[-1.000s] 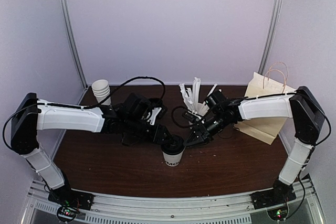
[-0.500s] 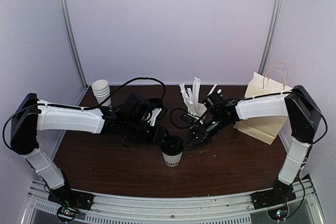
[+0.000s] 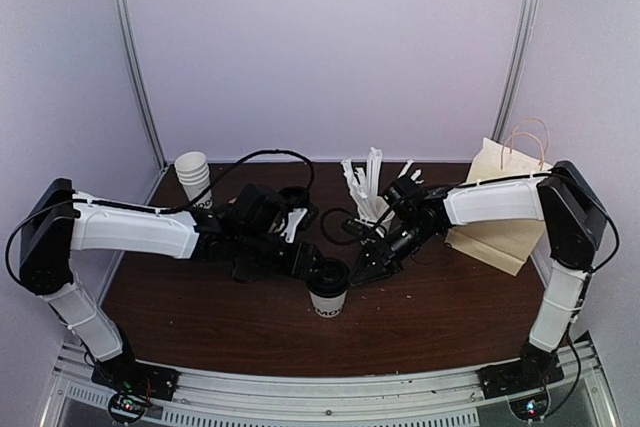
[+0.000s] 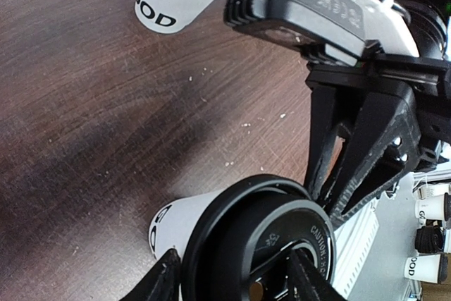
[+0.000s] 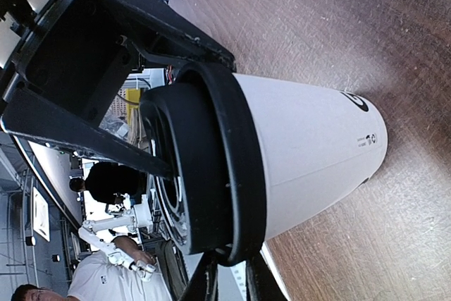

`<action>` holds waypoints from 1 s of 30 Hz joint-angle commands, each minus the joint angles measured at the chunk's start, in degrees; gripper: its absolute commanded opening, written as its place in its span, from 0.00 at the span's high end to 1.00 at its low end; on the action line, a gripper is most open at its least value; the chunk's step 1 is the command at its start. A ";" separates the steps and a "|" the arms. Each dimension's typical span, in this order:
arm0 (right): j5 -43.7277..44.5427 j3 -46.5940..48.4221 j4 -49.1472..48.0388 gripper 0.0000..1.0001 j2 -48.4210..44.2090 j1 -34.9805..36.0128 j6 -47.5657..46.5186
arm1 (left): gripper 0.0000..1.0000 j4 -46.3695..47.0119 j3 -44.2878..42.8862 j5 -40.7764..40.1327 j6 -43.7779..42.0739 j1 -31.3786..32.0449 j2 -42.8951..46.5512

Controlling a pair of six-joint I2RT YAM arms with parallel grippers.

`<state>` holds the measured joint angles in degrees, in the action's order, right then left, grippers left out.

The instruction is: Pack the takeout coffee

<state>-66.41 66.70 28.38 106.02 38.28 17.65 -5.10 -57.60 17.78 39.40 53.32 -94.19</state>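
The left claw [image 4: 236, 280] is straddling the black dome lid [image 4: 268, 244] of the takeout coffee [image 3: 328, 295], one finger showing on each side of the dome and set about as wide as the lid itself; whether the pads are actually pressing on it cannot be told from the wrist view. The right claw [image 5: 232, 283] is sitting narrow, its two tips close together with the lid's rim lying at the mouth of the gap (contact or pinch not confirmable). The cup is standing upright on the bench [image 3: 200, 312], long axis vertical, lettering near its base, positioned between the two claws: the left one is reaching onto it from the cup's left and above, the right one is meeting its rim from the cup's right. Further out, a lidless cup of straws [image 3: 372, 202] is standing behind the right claw, and a stack of lidless cups [image 3: 193, 175] is standing at the far left corner. A paper bag [image 3: 505, 217] is lying well apart at the right edge, beside the right arm. Judgement: both claws are equally near the cup, but the right arm is nearer the bag, so the carry is likely falling to that side.
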 commanded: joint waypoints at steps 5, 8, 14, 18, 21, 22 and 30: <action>14.09 -0.97 3.80 0.85 8.39 2.82 -3.64 | 0.49 -0.71 6.50 -3.30 -1.40 0.60 -3.25; 12.43 1.68 6.19 0.80 5.31 2.81 -6.60 | 0.46 0.28 6.38 -3.86 -3.71 0.60 -0.32; 12.55 4.20 9.46 0.68 -2.66 2.75 -10.81 | 0.38 0.56 1.35 -4.81 -11.63 0.58 4.14; 13.85 4.57 11.43 0.59 -6.44 2.75 -13.58 | 0.33 0.41 -3.30 -4.77 -15.05 0.51 4.06; 14.49 4.86 12.67 0.53 -7.53 2.68 -15.30 | 0.30 -0.76 -6.50 -5.04 -16.28 0.46 3.24; 14.42 5.02 13.09 0.52 -7.62 2.67 -15.92 | 0.29 -0.99 -6.89 -5.20 -16.45 0.39 3.29; 18.12 7.57 16.00 0.53 -8.63 2.25 -20.73 | 0.30 -8.05 -4.09 -9.93 -7.62 0.39 8.02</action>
<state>-52.14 71.85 42.28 99.42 40.77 0.47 -8.27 -63.46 11.73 26.02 53.80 -90.15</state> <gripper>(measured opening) 0.483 0.711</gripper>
